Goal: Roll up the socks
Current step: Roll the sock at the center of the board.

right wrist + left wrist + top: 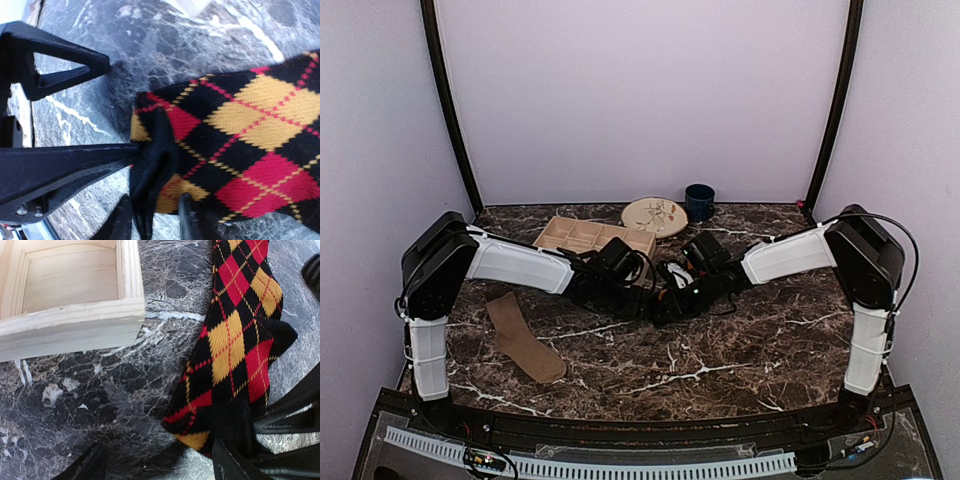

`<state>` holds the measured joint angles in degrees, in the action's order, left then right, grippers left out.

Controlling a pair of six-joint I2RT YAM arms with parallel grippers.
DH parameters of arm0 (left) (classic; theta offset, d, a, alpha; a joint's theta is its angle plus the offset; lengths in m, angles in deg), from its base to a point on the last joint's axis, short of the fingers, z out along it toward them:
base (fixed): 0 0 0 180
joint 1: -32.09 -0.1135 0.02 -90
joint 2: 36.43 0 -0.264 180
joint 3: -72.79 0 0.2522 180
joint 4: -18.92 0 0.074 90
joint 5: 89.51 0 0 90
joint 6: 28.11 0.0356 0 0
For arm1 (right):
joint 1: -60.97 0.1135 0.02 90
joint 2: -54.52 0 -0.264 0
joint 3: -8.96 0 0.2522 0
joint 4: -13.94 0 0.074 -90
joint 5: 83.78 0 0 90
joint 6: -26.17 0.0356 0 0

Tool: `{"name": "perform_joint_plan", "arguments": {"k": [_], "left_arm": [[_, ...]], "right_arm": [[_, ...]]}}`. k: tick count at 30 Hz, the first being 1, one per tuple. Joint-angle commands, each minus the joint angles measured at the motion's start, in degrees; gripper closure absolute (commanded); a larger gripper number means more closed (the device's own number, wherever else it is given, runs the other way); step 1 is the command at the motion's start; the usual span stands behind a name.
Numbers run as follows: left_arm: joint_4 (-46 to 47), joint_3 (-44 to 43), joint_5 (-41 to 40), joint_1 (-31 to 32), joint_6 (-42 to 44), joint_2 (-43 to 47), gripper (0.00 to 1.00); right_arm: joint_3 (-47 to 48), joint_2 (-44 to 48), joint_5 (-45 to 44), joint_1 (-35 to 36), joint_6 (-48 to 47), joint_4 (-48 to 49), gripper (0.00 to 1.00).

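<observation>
Argyle sock (240,125) looks soft, light and floppy, best pinched at its end. Left gripper (157,457) gapes open; right gripper (154,207) straddles a fold, grip unclear.

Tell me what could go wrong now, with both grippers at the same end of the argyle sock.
The left gripper and right gripper crowd one end of the argyle sock, so they might collide. The sock's black edge is only loosely bunched in the right gripper and could slip free before any roll starts. The wooden tray sits close by, so a wide swing may knock it.
</observation>
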<state>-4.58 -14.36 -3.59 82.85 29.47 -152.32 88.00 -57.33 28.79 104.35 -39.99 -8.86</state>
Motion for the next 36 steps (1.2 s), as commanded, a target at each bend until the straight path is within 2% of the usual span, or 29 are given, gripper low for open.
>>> {"name": "perform_joint_plan", "arguments": {"k": [1,3,5,7,20,36], "left_arm": [[-12.5,3.48,4.37,0.3,-2.53,-7.45,0.25],[-12.66,2.95,4.58,0.3,-2.55,-8.07,0.25],[-12.76,2.42,4.98,0.3,-2.57,-8.68,0.25],[-12.49,2.2,5.31,0.3,-2.64,-9.11,0.25],[-11.89,0.92,4.52,0.3,-4.3,-8.77,0.25],[-9.25,2.8,4.12,0.3,-5.24,-5.65,0.25]], "right_arm": [[-0.53,0.51,-6.06,-0.84,0.16,-2.39,0.64],[-0.87,1.02,-7.32,-0.84,-0.05,-2.21,0.62],[-1.07,1.59,-8.56,-0.84,-0.33,-2.14,0.52],[-1.14,1.98,-8.85,-0.88,-0.73,-2.06,0.51],[-0.71,3.65,-11.51,-0.92,-3.17,-5.17,0.54],[0.36,7.96,-12.19,-0.92,-6.2,-5.77,0.51]]}}
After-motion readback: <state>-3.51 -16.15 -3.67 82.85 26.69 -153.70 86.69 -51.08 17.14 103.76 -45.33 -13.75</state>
